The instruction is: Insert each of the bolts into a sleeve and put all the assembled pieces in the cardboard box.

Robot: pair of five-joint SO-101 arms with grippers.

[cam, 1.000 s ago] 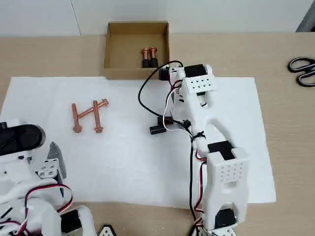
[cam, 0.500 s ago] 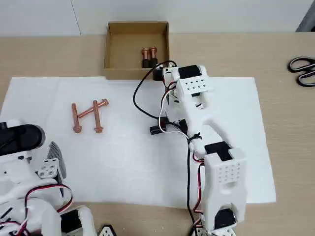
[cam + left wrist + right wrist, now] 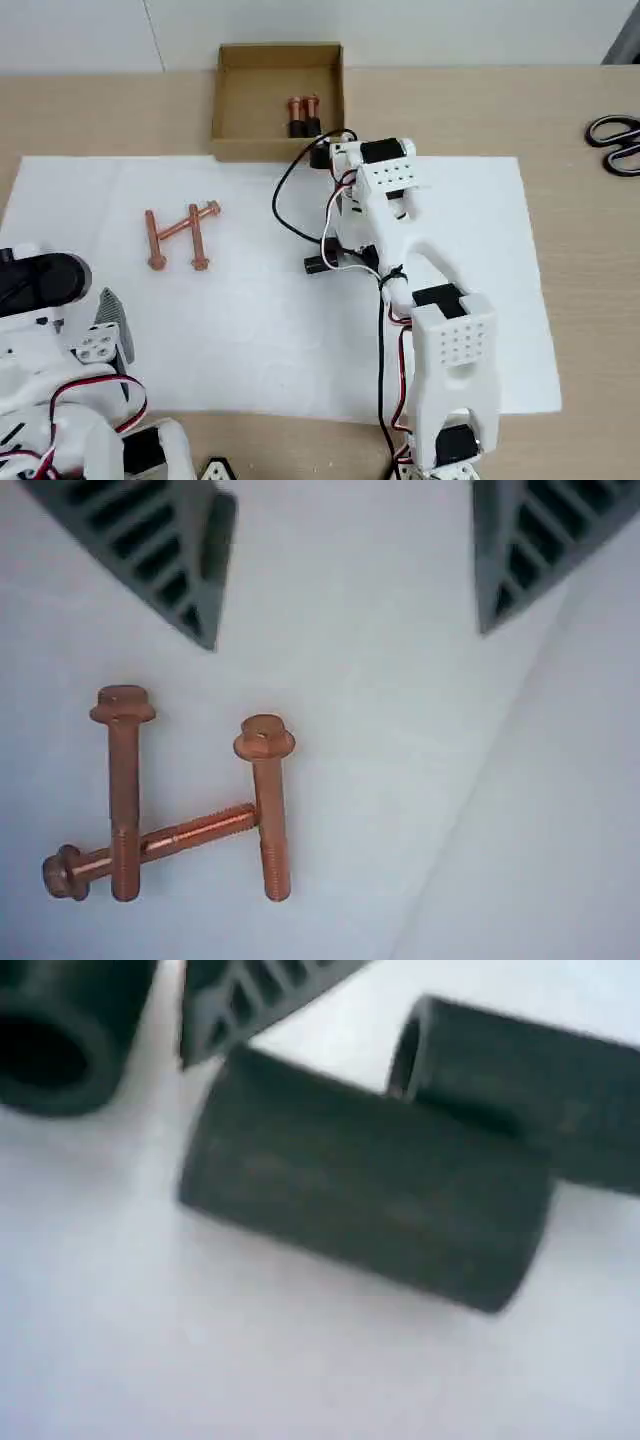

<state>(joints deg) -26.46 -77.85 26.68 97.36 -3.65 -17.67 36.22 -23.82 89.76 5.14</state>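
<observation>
Three copper bolts lie loose on the white sheet, two side by side and one slanted across them. In the left wrist view the bolts are beyond my left gripper, which is open and holds nothing. Several black sleeves lie mid-sheet. My right gripper hangs low over them. One grey finger ends beside a lying sleeve with no second finger against it, so it is open. Two more sleeves flank it. The cardboard box holds two assembled pieces.
The right arm stretches from the near table edge to just in front of the box, its cables looping over the sheet. The left arm is at the near left corner. Scissors lie at the far right on the wooden table.
The right arm's wrist has shifted a little to the left, near the front of the box. The bolts, sleeves and left arm have stayed put.
</observation>
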